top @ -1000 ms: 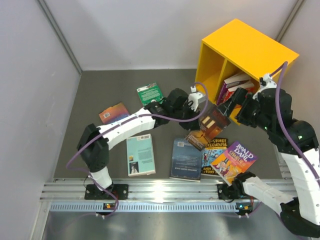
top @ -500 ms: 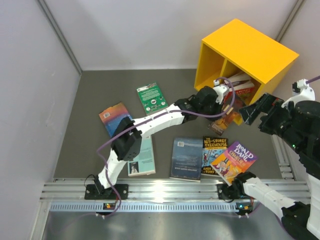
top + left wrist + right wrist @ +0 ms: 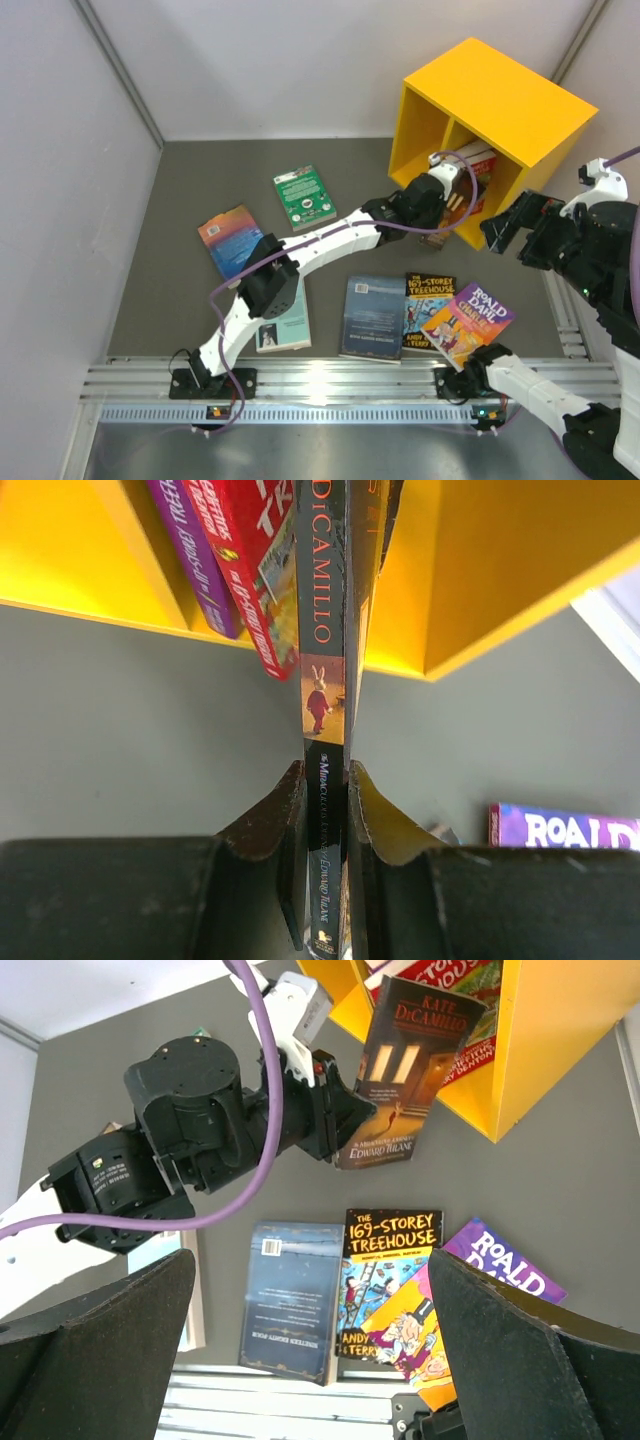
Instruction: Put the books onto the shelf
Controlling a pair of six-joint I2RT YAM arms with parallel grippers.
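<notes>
- Paperback by Kate DiCamillo (image 3: pixel 410 1070): its long axis runs from the left gripper (image 3: pixel 325 775) straight towards the shelf (image 3: pixel 500 95). The top edge leads and is just inside the mouth of the right-hand compartment, while the bottom end hangs out over the table.
- The paperback stands on edge. Its spine faces the left wrist camera, and its front cover faces the right wrist camera with the lettering upright there.
- Shelf: yellow, at the far right of the table, with two compartments and one divider. The openings face the near-left.
- Count in that same compartment: two books, a purple spine (image 3: pixel 185 550) and a red spine (image 3: pixel 245 560). Both lean and sit just beside the held paperback.
- Count flat on the table: six.
  - green book (image 3: pixel 305 197)
  - orange-and-blue book (image 3: pixel 228 238)
  - pale teal book (image 3: pixel 285 325), partly under the left arm in the top view
  - dark blue book (image 3: pixel 372 317)
  - "169-Storey Treehouse" (image 3: pixel 428 305)
  - purple Roald Dahl book (image 3: pixel 470 318), touching the Treehouse one
- Left arm: stretched nearly straight on a diagonal from its base at near-left to the shelf mouth. Its fingers are clamped on the paperback's lower end, one on each cover.
- Right arm: elbow raised, with the wrist held up near the shelf's front right corner. The right gripper (image 3: pixel 510 222) has its fingers spread wide with nothing between them.
</notes>
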